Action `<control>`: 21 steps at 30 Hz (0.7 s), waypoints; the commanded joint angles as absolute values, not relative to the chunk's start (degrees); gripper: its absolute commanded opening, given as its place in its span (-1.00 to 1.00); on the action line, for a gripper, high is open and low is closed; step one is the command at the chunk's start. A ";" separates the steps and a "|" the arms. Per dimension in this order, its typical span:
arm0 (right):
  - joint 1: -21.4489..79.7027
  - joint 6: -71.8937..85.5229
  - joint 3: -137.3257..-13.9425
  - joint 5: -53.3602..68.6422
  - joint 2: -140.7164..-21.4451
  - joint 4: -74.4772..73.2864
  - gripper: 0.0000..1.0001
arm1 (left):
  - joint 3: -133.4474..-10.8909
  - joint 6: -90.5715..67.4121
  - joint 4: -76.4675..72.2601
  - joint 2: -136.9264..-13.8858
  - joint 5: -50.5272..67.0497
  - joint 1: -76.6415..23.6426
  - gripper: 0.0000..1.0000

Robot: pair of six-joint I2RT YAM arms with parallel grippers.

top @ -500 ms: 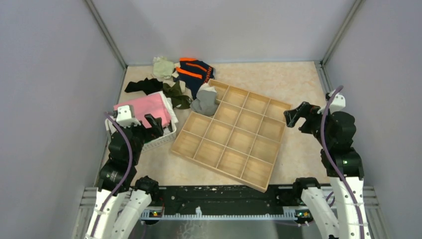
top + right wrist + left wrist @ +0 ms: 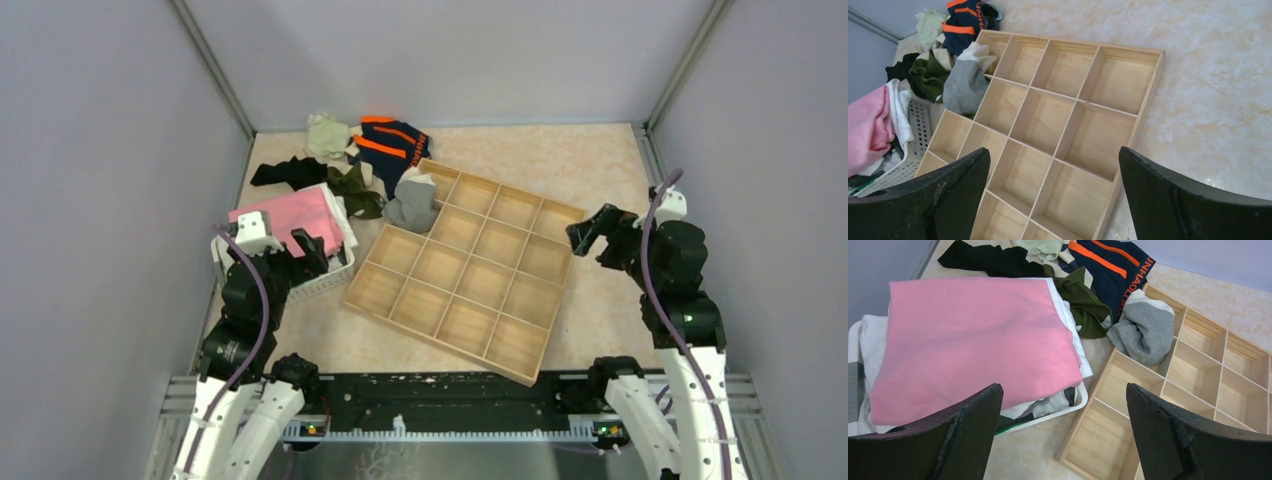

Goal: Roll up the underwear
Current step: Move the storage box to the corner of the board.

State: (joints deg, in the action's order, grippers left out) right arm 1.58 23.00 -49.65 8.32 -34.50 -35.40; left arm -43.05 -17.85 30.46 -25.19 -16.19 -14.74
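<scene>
A heap of underwear lies at the back left of the table. A grey pair (image 2: 412, 204) (image 2: 1144, 331) (image 2: 964, 88) hangs over the far corner of the wooden grid tray (image 2: 552, 232). A navy pair with orange stripes (image 2: 388, 141) (image 2: 1115, 267), an olive pair (image 2: 355, 190) (image 2: 1087, 307), a pale green piece (image 2: 327, 133) and a black piece (image 2: 288, 172) lie behind it. My left gripper (image 2: 312, 250) (image 2: 1063, 427) is open and empty above the near corner of the white basket. My right gripper (image 2: 590, 232) (image 2: 1054, 187) is open and empty above the tray's right side.
A folded pink cloth (image 2: 288, 217) (image 2: 968, 340) lies on top of a white perforated basket (image 2: 327, 283) (image 2: 1083, 396) at the left. The grid tray has several empty compartments and sits at an angle mid-table. Grey walls close in the left, right and back.
My right gripper has shifted slightly left and lower. The left arm and the clothes have not moved.
</scene>
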 commanded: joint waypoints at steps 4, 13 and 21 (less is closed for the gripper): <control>1.05 21.55 -50.20 14.88 -40.88 -34.66 0.97 | -41.27 -17.76 28.43 -24.80 -16.64 -14.50 0.98; 30.65 32.25 -47.38 -5.40 -52.10 -28.51 0.84 | -41.37 -18.18 28.61 -26.00 -16.25 -14.42 0.98; 47.07 39.48 -45.82 -12.11 -68.02 -18.08 0.79 | -41.29 -18.04 28.47 -26.59 -15.23 -14.48 0.98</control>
State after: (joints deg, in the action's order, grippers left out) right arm 43.38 34.74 -46.15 -6.15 -62.72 -25.08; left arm -41.34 -17.91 30.44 -26.15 -16.03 -14.70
